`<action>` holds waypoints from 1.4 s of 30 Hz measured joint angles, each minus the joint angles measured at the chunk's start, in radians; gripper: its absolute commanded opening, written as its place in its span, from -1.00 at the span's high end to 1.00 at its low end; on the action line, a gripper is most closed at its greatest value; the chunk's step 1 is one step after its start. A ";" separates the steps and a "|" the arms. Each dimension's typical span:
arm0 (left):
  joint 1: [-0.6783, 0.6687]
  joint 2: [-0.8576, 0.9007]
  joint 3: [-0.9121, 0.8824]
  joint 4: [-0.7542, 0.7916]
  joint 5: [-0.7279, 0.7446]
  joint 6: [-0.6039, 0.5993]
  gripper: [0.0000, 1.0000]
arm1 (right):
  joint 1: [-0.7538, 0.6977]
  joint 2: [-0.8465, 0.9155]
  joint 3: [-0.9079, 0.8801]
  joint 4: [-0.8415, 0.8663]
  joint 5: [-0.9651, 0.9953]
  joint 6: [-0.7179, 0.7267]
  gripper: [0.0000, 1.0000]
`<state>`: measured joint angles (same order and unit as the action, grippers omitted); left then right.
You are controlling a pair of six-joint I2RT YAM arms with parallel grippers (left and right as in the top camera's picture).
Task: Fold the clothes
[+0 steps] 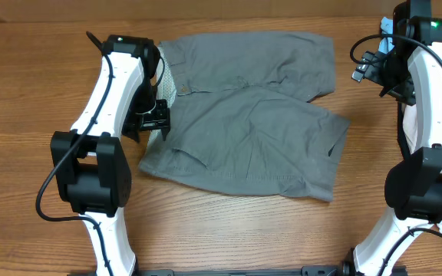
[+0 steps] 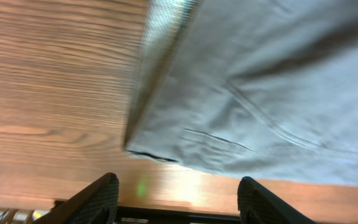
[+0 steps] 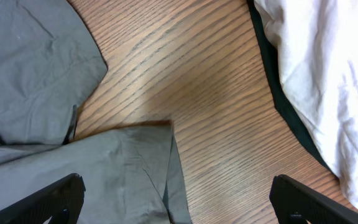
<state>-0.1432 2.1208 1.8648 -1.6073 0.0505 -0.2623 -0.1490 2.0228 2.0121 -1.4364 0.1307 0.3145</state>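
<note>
Folding far along, would you say? (desk)

Barely, by my reading. The shorts (image 1: pixel 244 130) lie spread across the middle of the worktop (image 1: pixel 37 77), with the waistband (image 1: pixel 169 80) toward the left edge and both legs fanning out toward the right. The legs overlap near the crotch but are not stacked, so the halving and any second fold look yet to be done. (photographer)

And the grippers? (desk)

The left gripper (image 2: pixel 176 193) hangs just off the waistband corner, its jaws spread with nothing between them. The right gripper (image 3: pixel 176 199) hovers to the right of the leg hems, its jaws wide apart and holding nothing. (photographer)

Room to work? (desk)

Bare wood runs along the left edge beside the waistband and along the near edge between the arm bases. It is tighter on the right, where a white garment (image 3: pixel 328 74) lies at that edge with a strip of wood between it and the hems. (photographer)
</note>
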 measured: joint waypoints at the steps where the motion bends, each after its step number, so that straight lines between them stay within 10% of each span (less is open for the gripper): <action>1: -0.008 -0.002 -0.002 0.008 0.012 0.003 -0.22 | 0.000 0.000 0.000 0.000 0.000 0.000 -1.00; 31: -0.090 -0.005 -0.426 0.259 0.058 0.011 -0.24 | 0.000 0.000 0.000 0.029 -0.096 0.000 -1.00; 42: -0.090 -0.037 -0.406 0.261 0.081 0.056 -0.45 | -0.016 0.000 0.000 -0.127 -0.161 -0.006 -0.47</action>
<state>-0.2333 2.0834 1.4586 -1.3464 0.1318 -0.2062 -0.1650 2.0228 2.0117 -1.5635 -0.0299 0.3080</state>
